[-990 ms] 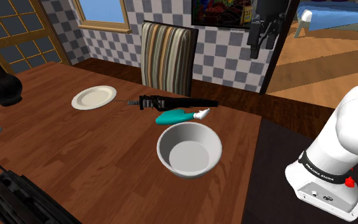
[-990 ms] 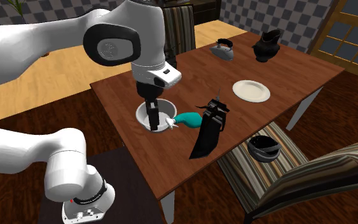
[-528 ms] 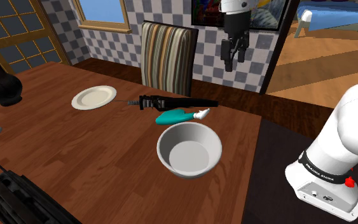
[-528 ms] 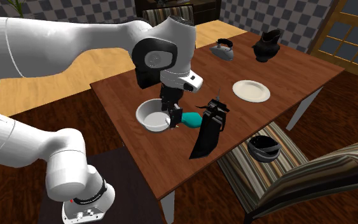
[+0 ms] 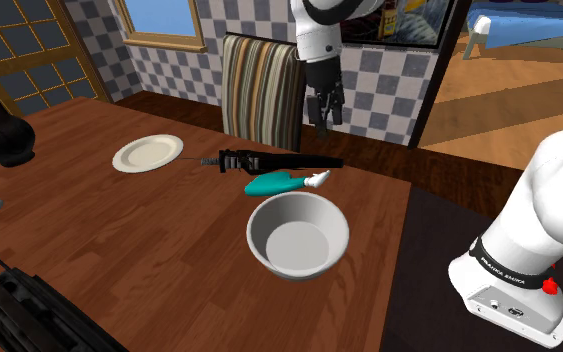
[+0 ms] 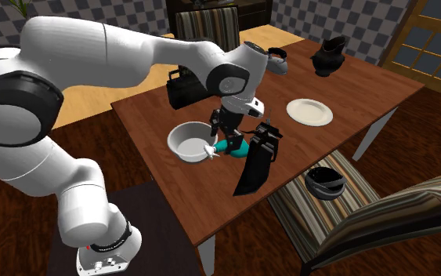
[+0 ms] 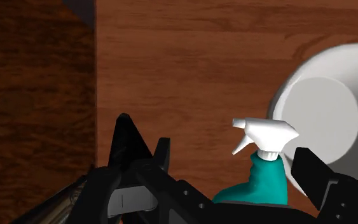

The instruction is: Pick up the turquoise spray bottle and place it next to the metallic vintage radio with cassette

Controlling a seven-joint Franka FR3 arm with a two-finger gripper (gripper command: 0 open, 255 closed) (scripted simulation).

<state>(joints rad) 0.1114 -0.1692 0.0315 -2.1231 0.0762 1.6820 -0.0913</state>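
1. We see the pincer (image 5: 325, 108) hanging in the air above the far edge of the tabletop (image 5: 119, 230), fingers pointing down, roughly over a long black object (image 5: 279, 160).
2. In the wrist view its two fingers (image 7: 317, 178) stand apart with nothing clasped, so the pincer is open and empty.
3. The turquoise spray bottle (image 5: 272, 183) lies on its side on the tabletop, its white spray head (image 5: 317, 179) toward the shoulder view's right.
4. The bottle sits between the long black object and a white bowl (image 5: 297, 235), just beside both.
5. In the wrist view the bottle lies between the fingers, nearer to one, and neither touches it.
6. A white plate (image 5: 147, 153) rests well apart from the bottle, toward the shoulder view's left.
7. In the second exterior view a black box with a handle (image 6: 181, 88) stands on the tabletop behind the arm, well apart from the bottle. We cannot tell whether it is the radio.
8. A striped chair (image 5: 262, 85) stands at the tabletop's far edge.
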